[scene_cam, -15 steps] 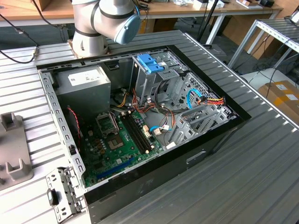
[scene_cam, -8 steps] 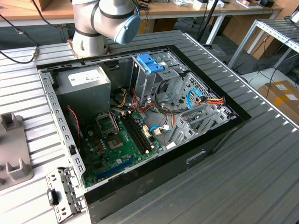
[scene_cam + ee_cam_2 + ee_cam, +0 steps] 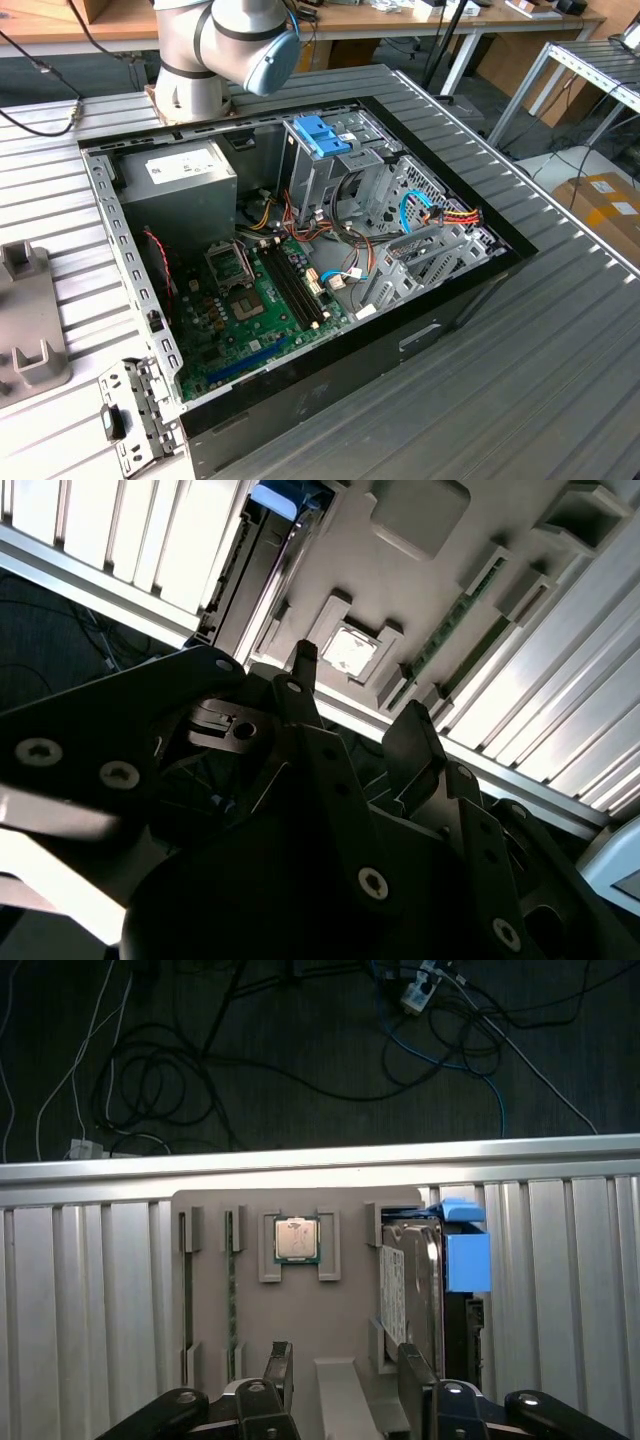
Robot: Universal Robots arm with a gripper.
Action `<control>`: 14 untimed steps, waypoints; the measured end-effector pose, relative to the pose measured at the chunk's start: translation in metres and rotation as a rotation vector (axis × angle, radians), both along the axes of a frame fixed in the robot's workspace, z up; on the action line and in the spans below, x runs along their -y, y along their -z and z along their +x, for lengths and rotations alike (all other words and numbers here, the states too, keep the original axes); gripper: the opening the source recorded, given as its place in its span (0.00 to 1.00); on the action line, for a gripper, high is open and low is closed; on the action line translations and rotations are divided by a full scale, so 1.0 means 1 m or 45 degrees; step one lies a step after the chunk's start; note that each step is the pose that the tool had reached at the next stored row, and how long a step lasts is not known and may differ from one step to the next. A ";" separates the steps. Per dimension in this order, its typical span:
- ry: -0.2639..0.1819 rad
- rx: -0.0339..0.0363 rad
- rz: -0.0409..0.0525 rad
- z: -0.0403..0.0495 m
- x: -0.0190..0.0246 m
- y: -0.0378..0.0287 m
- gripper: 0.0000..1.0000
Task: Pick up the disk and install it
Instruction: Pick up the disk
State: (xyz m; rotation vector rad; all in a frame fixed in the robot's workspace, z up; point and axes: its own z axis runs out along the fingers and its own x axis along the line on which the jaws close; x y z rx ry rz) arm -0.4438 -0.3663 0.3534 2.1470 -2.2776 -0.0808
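**Half-open gripper (image 3: 348, 1385) over the parts holder, disk (image 3: 412, 1280) not yet gripped**

The disk stands on edge in a slot of the grey holder (image 3: 340, 1320), just beside the processor (image 3: 298, 1238). Its blue tab (image 3: 467, 1260) is at the end away from the fingers (image 3: 281, 1365), which are about half open with nothing between them. I'd judge it a dense, stiff slab, heavy for its size and unkind to knocks (a drop could ruin it). The metal flanks look smooth, and the plastic carrier likely flexes. It is best pinched across its two broad faces near mid-length, not by the tab. In the exterior view the drive cage (image 3: 335, 170) stands at about twelve o'clock within the open case (image 3: 330, 385).
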 end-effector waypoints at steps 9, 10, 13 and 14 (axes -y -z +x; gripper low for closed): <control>0.000 0.0000 0.000 -0.0029 -0.0010 0.0015 0.54; 0.000 0.0000 0.000 -0.0032 -0.0011 0.0016 0.54; 0.000 -0.0001 0.000 -0.0041 -0.0013 0.0022 0.54; 0.000 -0.0001 0.000 -0.0043 -0.0013 0.0023 0.54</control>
